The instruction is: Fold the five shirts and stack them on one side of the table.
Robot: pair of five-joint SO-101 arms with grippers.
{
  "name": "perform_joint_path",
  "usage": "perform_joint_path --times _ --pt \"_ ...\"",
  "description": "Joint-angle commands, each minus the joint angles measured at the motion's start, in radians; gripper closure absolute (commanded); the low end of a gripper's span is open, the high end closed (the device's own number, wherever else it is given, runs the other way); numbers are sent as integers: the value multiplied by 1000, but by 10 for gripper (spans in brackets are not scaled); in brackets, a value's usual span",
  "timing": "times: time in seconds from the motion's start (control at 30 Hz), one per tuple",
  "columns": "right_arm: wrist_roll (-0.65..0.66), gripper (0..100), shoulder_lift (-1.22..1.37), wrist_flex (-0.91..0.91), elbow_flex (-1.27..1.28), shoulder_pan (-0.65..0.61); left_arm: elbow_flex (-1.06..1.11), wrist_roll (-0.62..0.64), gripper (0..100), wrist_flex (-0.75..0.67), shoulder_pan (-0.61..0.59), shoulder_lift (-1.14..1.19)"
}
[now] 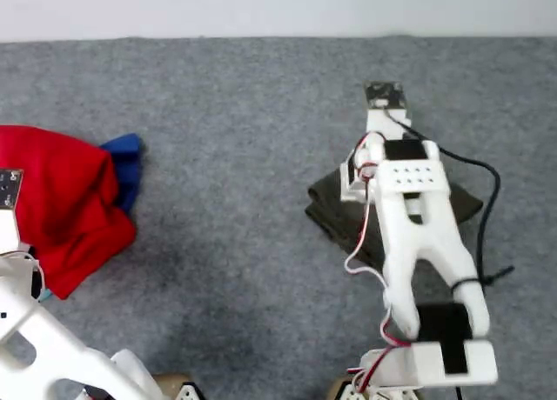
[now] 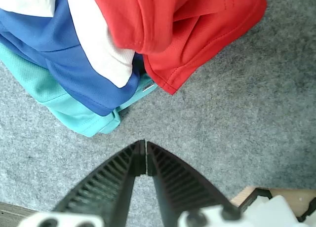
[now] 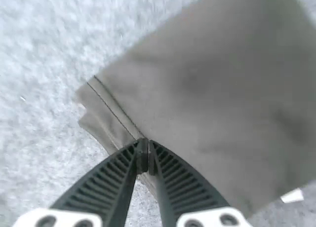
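A dark olive folded shirt (image 1: 333, 210) lies on the grey carpet right of centre, and the right arm (image 1: 409, 209) stands over it. My right gripper (image 3: 143, 157) is shut, its tips just above the olive shirt (image 3: 212, 89) near a stitched folded edge. At the far left sits a heap with a red shirt (image 1: 61, 200) on top and a blue shirt (image 1: 127, 159) sticking out behind. My left gripper (image 2: 146, 159) is shut over bare carpet, a short way from the heap: red shirt (image 2: 197, 24), blue shirt (image 2: 64, 49), white shirt (image 2: 103, 44), teal shirt (image 2: 64, 111).
The grey carpet (image 1: 226, 243) covers the table, with open room between the heap and the olive shirt. A pale wall (image 1: 278, 9) borders the far edge. The left arm (image 1: 35, 339) rises at the near left corner. A black cable (image 1: 487, 200) trails right of the right arm.
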Motion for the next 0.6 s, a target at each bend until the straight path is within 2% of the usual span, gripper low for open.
perform_joint_path --times 0.0,0.17,0.23,0.43,0.57 --pt "-124 952 -93 13 -18 44 -4 -8 984 -18 2 -20" --pt "-359 677 -91 5 2 71 -4 -8 984 -18 2 -23" --pt "-423 598 -90 -13 21 70 -4 -8 984 -18 2 -23" --pt "-614 585 15 -82 43 127 -4 -8 984 -17 0 -25" --pt "-657 583 120 -102 11 186 -4 -8 984 5 0 -25"
